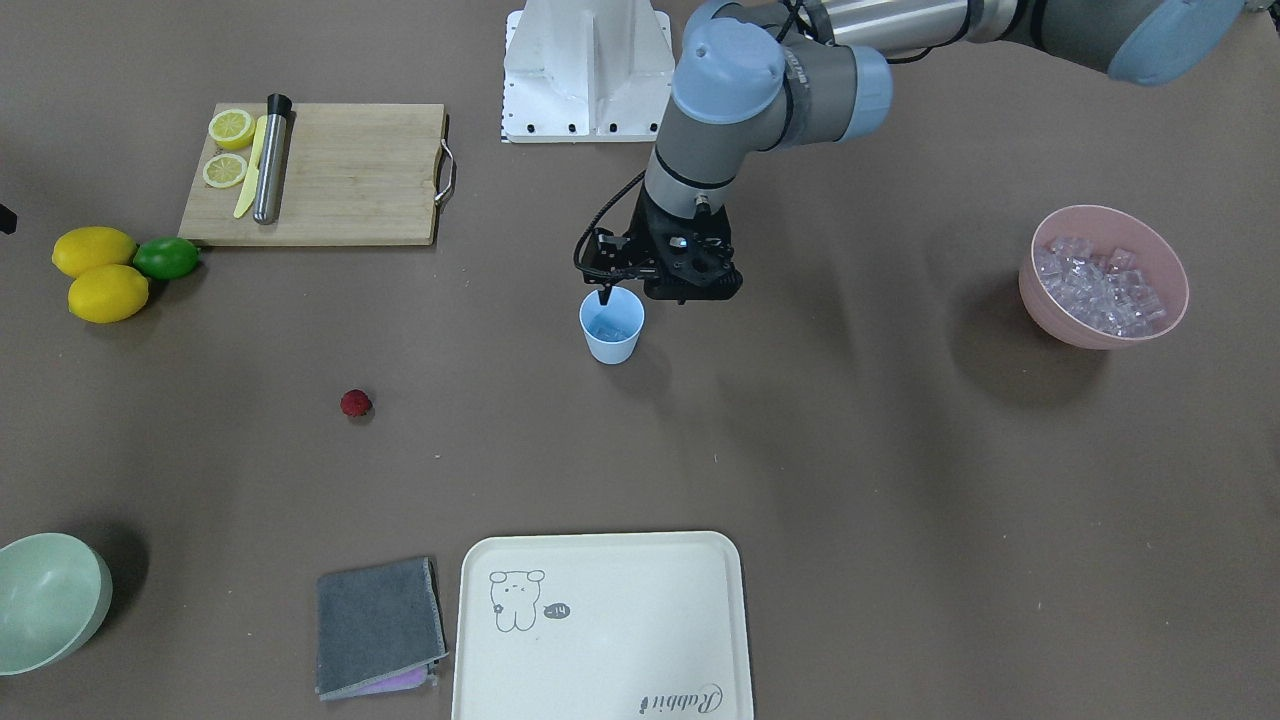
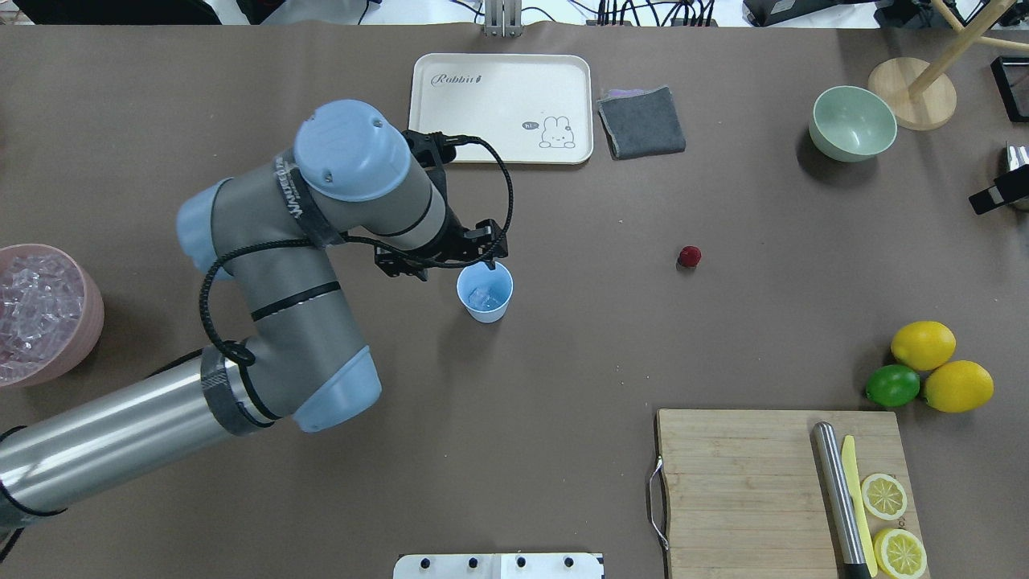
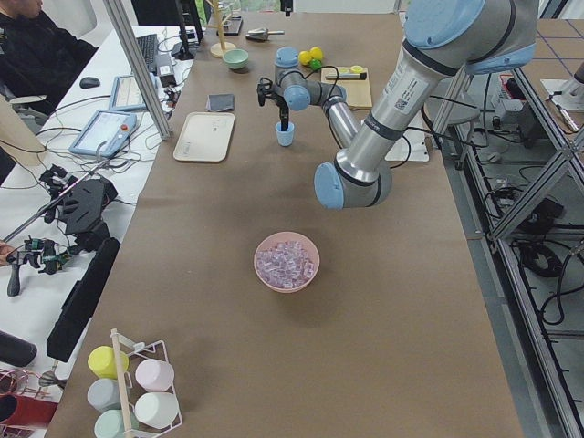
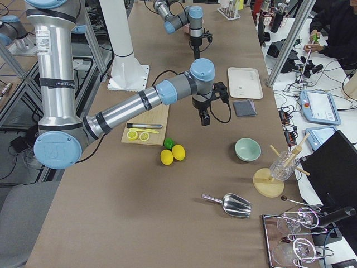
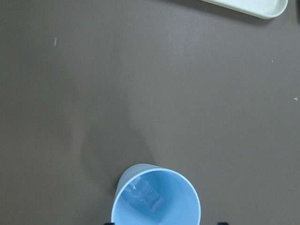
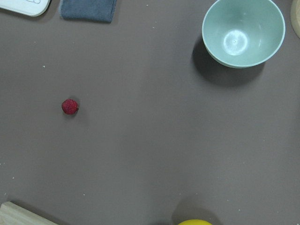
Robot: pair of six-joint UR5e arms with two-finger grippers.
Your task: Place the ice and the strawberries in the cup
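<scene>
The light blue cup (image 1: pixel 612 327) stands upright mid-table and also shows in the overhead view (image 2: pixel 485 292). A clear ice cube (image 5: pixel 147 199) lies at its bottom. My left gripper (image 1: pixel 605 295) hangs just above the cup's rim, open and empty. More ice (image 1: pixel 1100 285) fills the pink bowl (image 1: pixel 1045 300), far off on the left arm's side. The dark red strawberry (image 1: pixel 355 403) lies alone on the table and shows in the right wrist view (image 6: pixel 70 106). My right gripper (image 4: pixel 204 118) hangs above the table near the cutting board; I cannot tell if it is open or shut.
A cream tray (image 1: pixel 600 620), a grey cloth (image 1: pixel 378 625) and a pale green bowl (image 1: pixel 45 600) sit along the operators' edge. A wooden cutting board (image 1: pixel 340 175) holds lemon slices, a knife and a metal muddler. Two lemons (image 1: pixel 95 270) and a lime (image 1: pixel 165 258) lie beside it.
</scene>
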